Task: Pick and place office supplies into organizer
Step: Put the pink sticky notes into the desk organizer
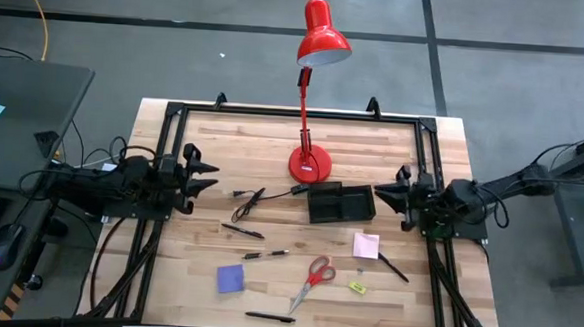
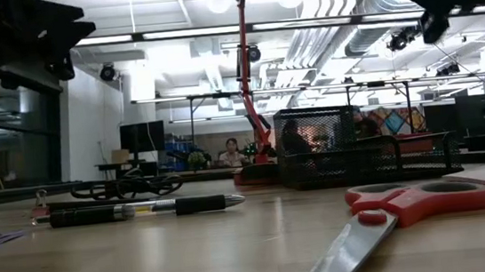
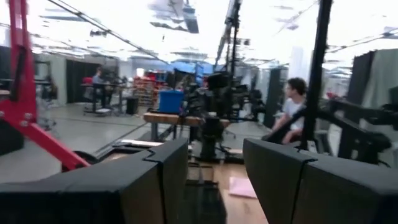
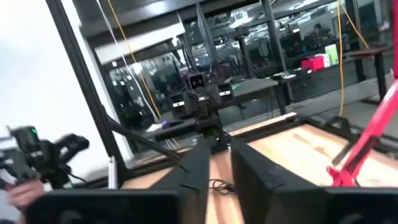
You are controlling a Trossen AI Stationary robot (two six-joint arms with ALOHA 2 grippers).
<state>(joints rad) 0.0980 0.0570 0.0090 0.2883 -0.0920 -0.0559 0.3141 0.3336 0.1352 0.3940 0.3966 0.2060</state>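
Red-handled scissors (image 1: 314, 277) lie flat near the table's front, beside a purple pad (image 1: 230, 277), a pink pad (image 1: 366, 246), a yellow-green piece (image 1: 358, 285) and several black pens (image 1: 240, 231). The black organizer (image 1: 340, 201) stands at mid-table, right of the lamp's base. In the low view the scissors (image 2: 401, 205) and a pen (image 2: 134, 211) lie in front of the mesh organizer (image 2: 342, 153). My left gripper (image 1: 203, 174) (image 3: 214, 149) hovers open at the table's left edge. My right gripper (image 1: 388, 197) (image 4: 221, 152) hovers at the right edge, just right of the organizer, its fingers slightly apart. Neither holds anything.
A red desk lamp (image 1: 310, 164) stands at the far middle, its head (image 1: 323, 40) reaching past the far edge. A thin black cable (image 1: 252, 196) lies left of the organizer. Black frame rails (image 1: 174, 112) border the table. People show in the room beyond.
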